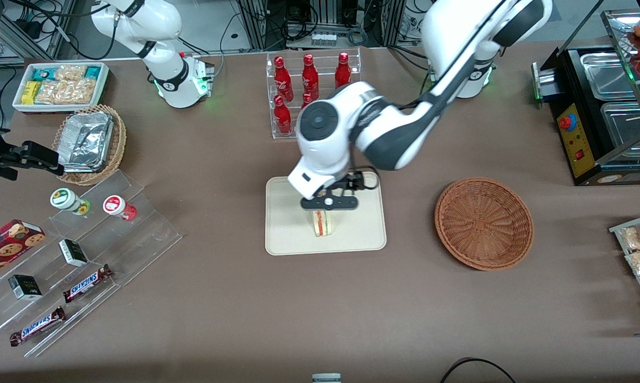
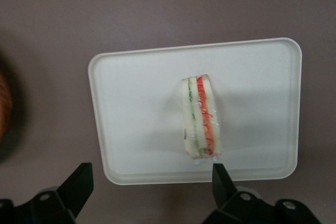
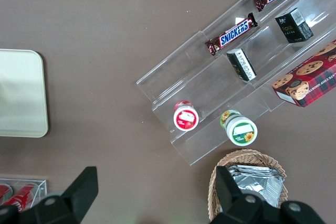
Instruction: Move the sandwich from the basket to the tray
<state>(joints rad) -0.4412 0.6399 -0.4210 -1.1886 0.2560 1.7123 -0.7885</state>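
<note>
The sandwich (image 1: 323,223) (image 2: 199,116) stands on its edge on the cream tray (image 1: 293,236) (image 2: 136,103), its red and green filling layers showing. My left gripper (image 1: 328,204) (image 2: 151,182) hangs high above it, open wide, with nothing between its fingers (image 2: 79,182). The sandwich is free of the fingers and rests near the tray's middle. The reddish-brown woven basket (image 1: 483,223) sits empty on the table beside the tray, toward the working arm's end; only a blurred edge of the basket (image 2: 4,103) shows in the left wrist view.
A clear rack of red bottles (image 1: 309,88) stands farther from the front camera than the tray. Toward the parked arm's end are a stepped acrylic shelf (image 1: 86,250) with Snickers bars and jars, and a tan basket of foil trays (image 1: 89,143). A black appliance (image 1: 596,117) stands at the working arm's end.
</note>
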